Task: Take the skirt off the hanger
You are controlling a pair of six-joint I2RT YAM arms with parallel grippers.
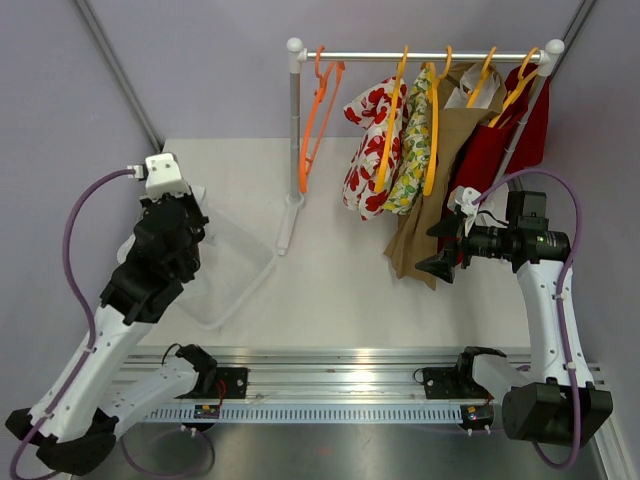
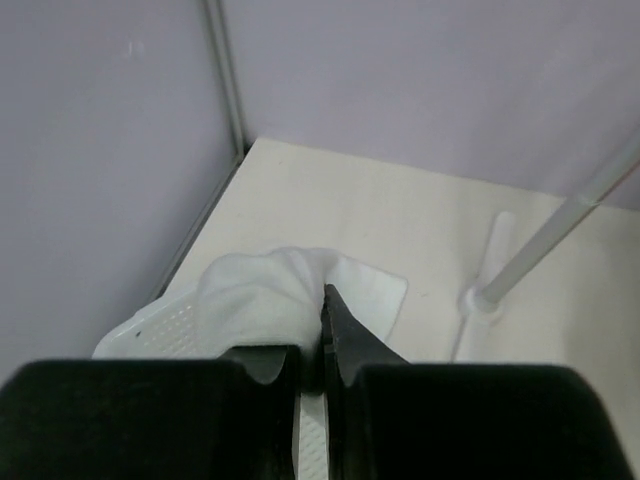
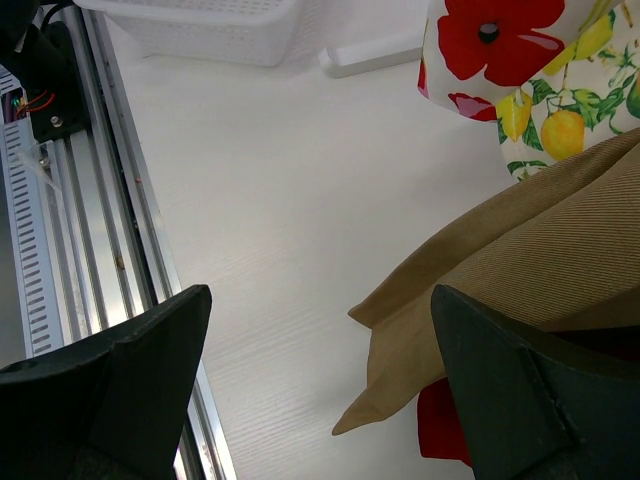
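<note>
Below the rail (image 1: 420, 56), toward its right half, the tan skirt (image 1: 425, 215) hangs among other garments. A lemon-print piece (image 1: 412, 160) touches it on the side nearer the rail's post (image 1: 293, 130), and a red garment (image 1: 515, 135) lies against its far side. Its hem droops lowest of all, probably why the right pincer (image 1: 440, 247) has been brought in at that level. That pincer is spread wide and grasps nothing. The wrist view shows the hem corner just off one finger, with bare counter (image 3: 300, 200) between the jaws.

Which of the orange hangers (image 1: 432, 130) carries the skirt I cannot tell, since the fabrics crowd together up at the rail.

Well away from the rail, beyond the post, the left pincer (image 2: 325, 330) hovers over the white basket (image 1: 255, 275). Its fingers are drawn together, and their tips hold a white cloth (image 2: 260, 295) up above the basket.

Open room lies in front of the rail, where the counter is bare down to the arm bases. I judge a pull toward that side would free the skirt most easily. The neighbouring garments may drag along with it.
</note>
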